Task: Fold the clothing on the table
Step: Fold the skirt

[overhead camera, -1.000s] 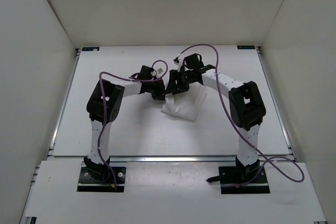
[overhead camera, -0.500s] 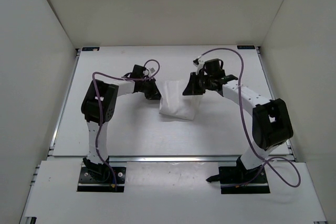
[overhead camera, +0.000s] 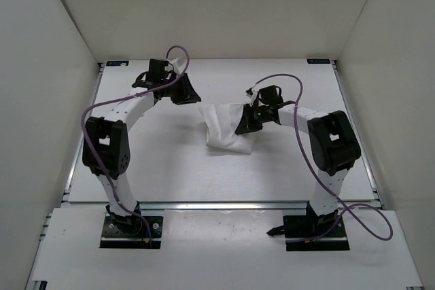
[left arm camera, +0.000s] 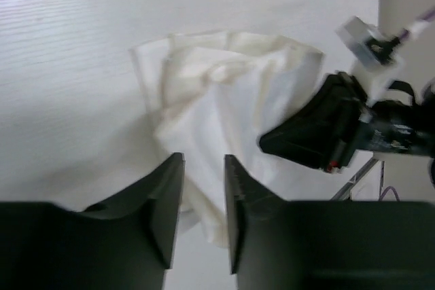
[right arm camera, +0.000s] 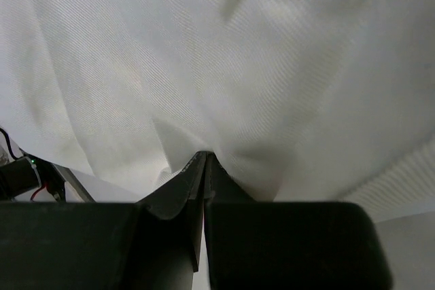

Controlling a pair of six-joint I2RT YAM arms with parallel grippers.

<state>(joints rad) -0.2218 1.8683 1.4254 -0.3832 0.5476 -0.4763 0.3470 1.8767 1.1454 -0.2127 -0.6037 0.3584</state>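
clothing [overhead camera: 221,130] edge hidden under right hand [overhead camera: 242,127]

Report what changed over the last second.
The left gripper let go of the clothing, opened, and drew back toward the far left of the table. The right gripper shifted to the clothing's right edge and shut on it. The clothing stayed mid-table.

Plain white walls stand all around: a back wall [overhead camera: 217,5], a left wall [overhead camera: 34,100] and a right wall [overhead camera: 401,100]. The white table [overhead camera: 170,168] sits between them, with a shiny metal rail [overhead camera: 224,205] along its front edge. The light is soft and even.
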